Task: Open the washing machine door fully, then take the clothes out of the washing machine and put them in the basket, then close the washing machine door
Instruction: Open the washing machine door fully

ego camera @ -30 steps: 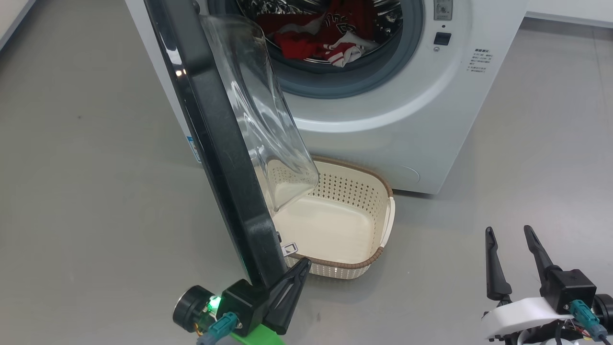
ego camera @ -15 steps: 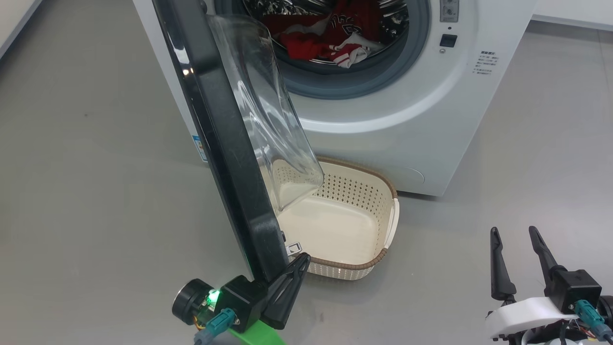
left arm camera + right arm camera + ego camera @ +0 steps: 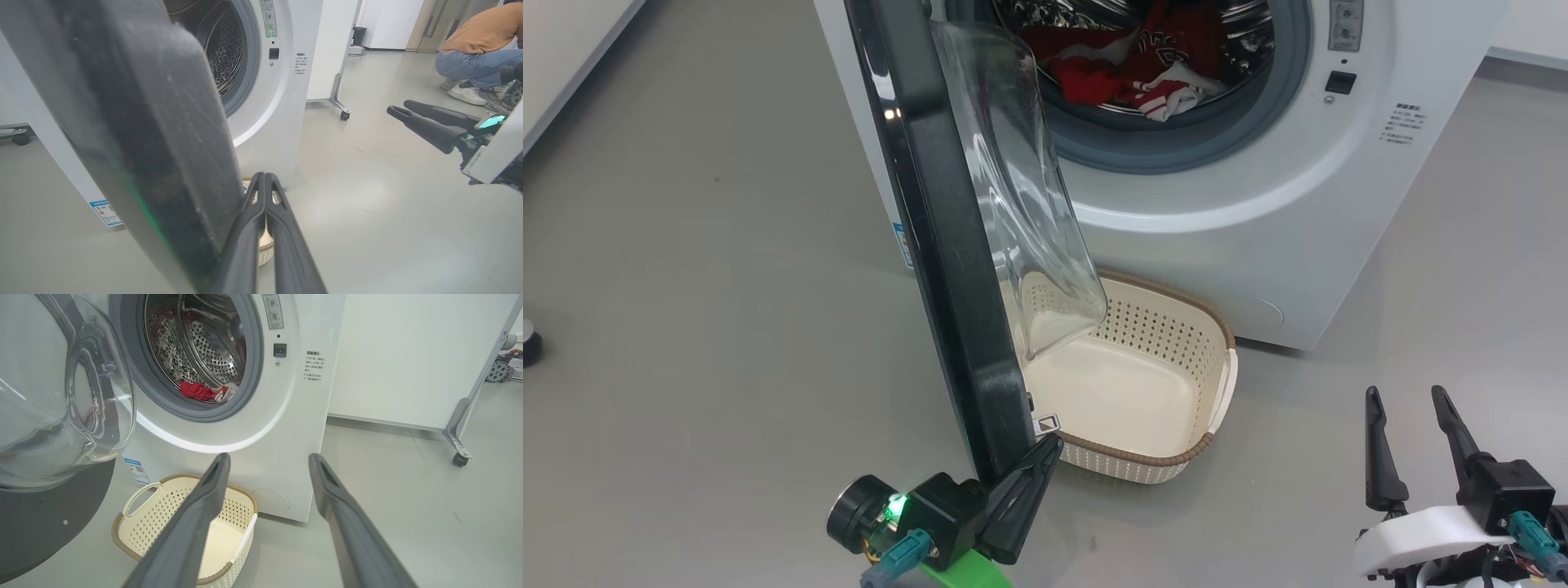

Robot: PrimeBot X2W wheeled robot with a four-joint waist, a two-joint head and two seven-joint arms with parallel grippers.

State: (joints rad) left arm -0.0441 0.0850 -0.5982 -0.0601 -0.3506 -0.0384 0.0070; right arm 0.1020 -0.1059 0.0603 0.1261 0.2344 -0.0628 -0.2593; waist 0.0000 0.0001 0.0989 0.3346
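Down from the head first. Finds the door [image 3: 947, 245] swung well out from the washer [image 3: 1217, 245], standing edge-on, glass bowl bulging above the basket [image 3: 1143, 454]. Puts the left gripper [image 3: 1049, 447] at the door's lower free edge, fingers pressed together into one wedge, laid against the inner side just beside the latch, clamping nothing. Spots the right gripper [image 3: 1405, 394] low on the right, well apart from everything, fingers spread and bare. Catches the clothes [image 3: 1143, 65], red and white, heaped inside the drum. Places the basket on the floor just in front of the washer, with nothing in it.

Over to the left wrist. Runs along the two closed fingers, touching the door's black edge on one side. Picks up the other gripper off to the right, parted, and a person [image 3: 478, 53] crouching far behind it.

Now the right wrist. Looks between wide-set fingers straight at the drum mouth. Sees a red bundle low by the grey seal, none of it out.

Reads as step one nearly done, by judgement only: cannot tell whether the door sits at its stop. Leaves all the unloading into the basket, then the closing.
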